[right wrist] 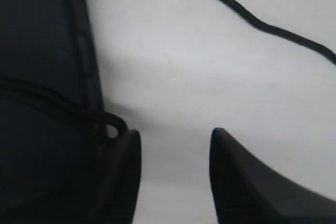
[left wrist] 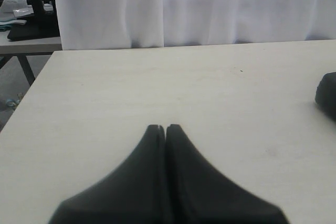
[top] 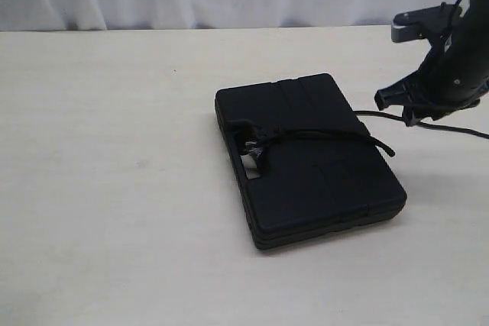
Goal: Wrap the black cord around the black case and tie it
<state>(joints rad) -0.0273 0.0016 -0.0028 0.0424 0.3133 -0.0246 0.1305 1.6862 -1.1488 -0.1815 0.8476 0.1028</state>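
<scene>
Black cord (top: 321, 137) crosses the black case (top: 313, 181) on the bench (top: 114, 150), knotted by the handle slot (top: 252, 167). Our right fingers (right wrist: 236, 177) stand apart, holding nothing, one just beside a cord loop at the case edge. Snagging it could, we judge, pull the wrap loose. Left fingers (left wrist: 152, 150) are pressed together.

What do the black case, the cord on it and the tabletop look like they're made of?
Black case: likely matte moulded plastic, with ribbed seams and rounded corners. Black cord: seems braided rope, thin, limp, not glossy. Table: pale, faint wood grain, perhaps laminate.
</scene>
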